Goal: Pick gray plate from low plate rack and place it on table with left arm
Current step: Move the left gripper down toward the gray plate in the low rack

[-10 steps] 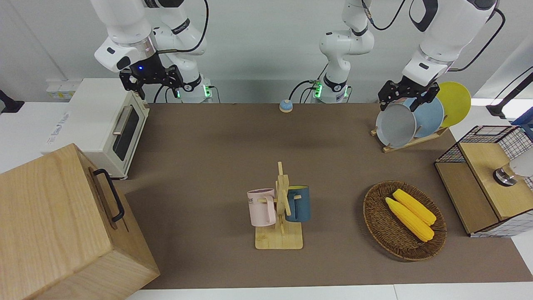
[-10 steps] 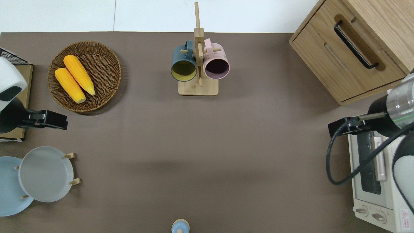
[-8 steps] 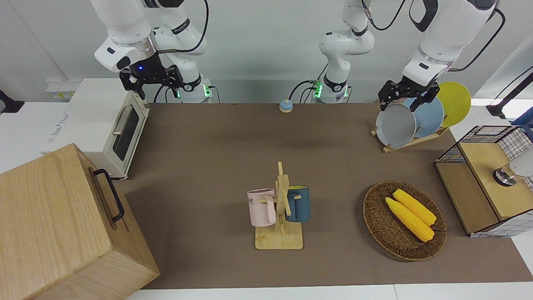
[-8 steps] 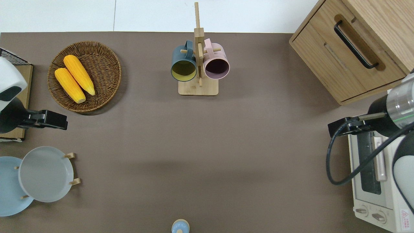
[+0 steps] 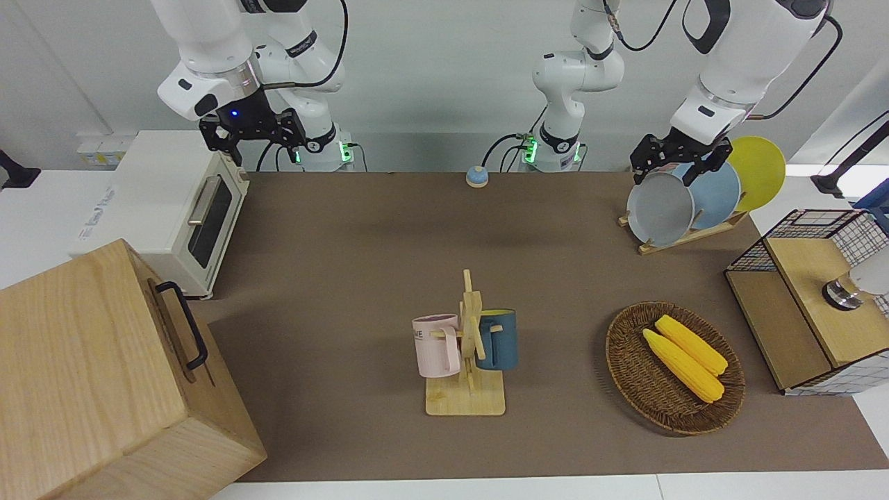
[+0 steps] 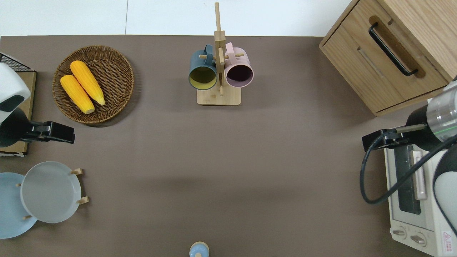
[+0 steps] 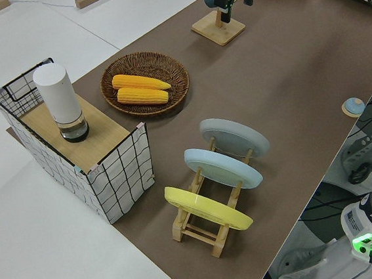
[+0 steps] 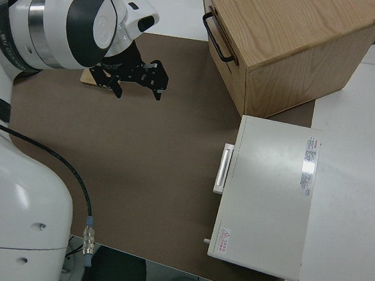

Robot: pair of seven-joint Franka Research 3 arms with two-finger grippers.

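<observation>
The gray plate (image 5: 660, 208) leans in the slot of the low plate rack (image 5: 684, 238) that is farthest from the robots, at the left arm's end of the table (image 5: 361, 236). It also shows in the overhead view (image 6: 50, 192) and the left side view (image 7: 234, 137). My left gripper (image 5: 670, 167) is open and empty in the air. The overhead view shows the left gripper (image 6: 53, 132) over bare table between the plate and the wicker basket (image 6: 93, 84). My right gripper (image 5: 253, 142) is open and parked.
A light-blue plate (image 5: 719, 194) and a yellow plate (image 5: 760, 170) stand in the same rack. The basket holds two corn cobs (image 5: 684, 354). A wire crate (image 5: 812, 298), a mug stand (image 5: 469, 347), a toaster oven (image 5: 173, 208), a wooden cabinet (image 5: 104, 375) and a small bell (image 5: 476, 176) stand around.
My left gripper has shifted only very slightly above the gray plate. The plates and the right arm have not moved.
</observation>
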